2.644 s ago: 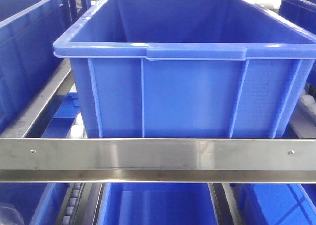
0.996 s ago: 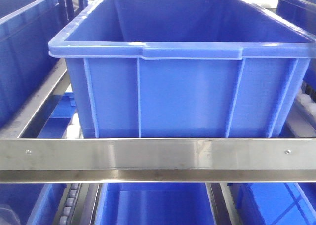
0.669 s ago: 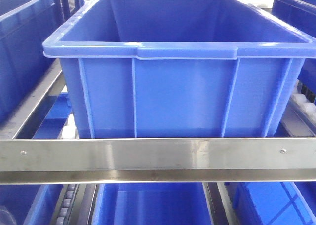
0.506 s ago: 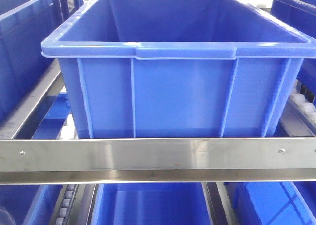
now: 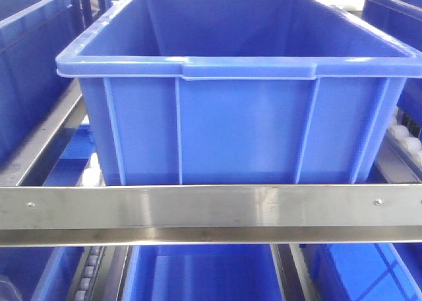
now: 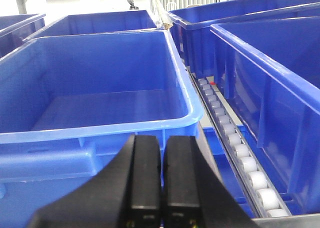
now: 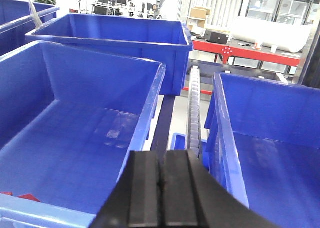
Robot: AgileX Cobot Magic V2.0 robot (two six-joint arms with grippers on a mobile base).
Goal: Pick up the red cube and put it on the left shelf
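A small red shape (image 7: pixel 23 197), apparently the red cube, lies on the floor of the big blue bin (image 7: pixel 75 138) in the right wrist view, at the lower left. The bin's near rim half hides it. My right gripper (image 7: pixel 161 158) is shut with nothing in it, hanging over the gap to the right of that bin, well right of the red shape. Also shut and holding nothing, my left gripper (image 6: pixel 162 143) hovers just before the near right corner of an empty blue bin (image 6: pixel 100 130). Neither gripper shows in the front view. I cannot tell which level is the left shelf.
A large blue bin (image 5: pixel 237 116) fills the front view behind a steel shelf rail (image 5: pixel 211 208), with more blue bins left, right and below. White roller tracks (image 6: pixel 235 143) (image 7: pixel 194 113) run between bins. Another blue bin (image 7: pixel 270 138) stands at my right.
In the front view the central bin has shifted left compared with 2.6 s ago. Nothing has moved over the last half second.
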